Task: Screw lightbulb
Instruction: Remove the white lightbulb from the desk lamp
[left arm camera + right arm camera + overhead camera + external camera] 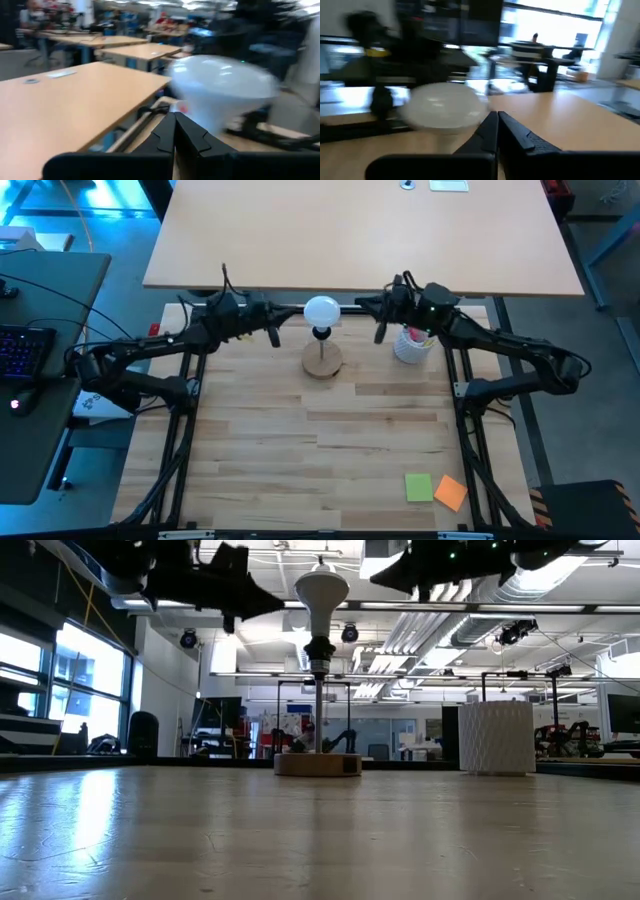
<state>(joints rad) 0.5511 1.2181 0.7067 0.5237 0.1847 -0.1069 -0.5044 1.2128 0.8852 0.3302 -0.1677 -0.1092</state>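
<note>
The white frosted lightbulb [321, 310] stands upright with its narrow base in the black socket [318, 648] on top of the round wooden stand [322, 360], near the table's far edge. My left gripper [275, 335] is shut and hangs in the air to the bulb's left, apart from it. To the bulb's right, my right gripper [380, 332] is also shut and apart from it. Each wrist view shows shut fingers, the left [175, 131] and the right [496, 127], with the bulb, from the left [222, 90] and from the right [442, 107], just beyond them.
A white ribbed cup [412, 345] with pink items stands right of the stand, under my right arm. A green note [419, 486] and an orange note [452, 492] lie near the front right corner. A larger tan table [365, 230] lies beyond the far edge.
</note>
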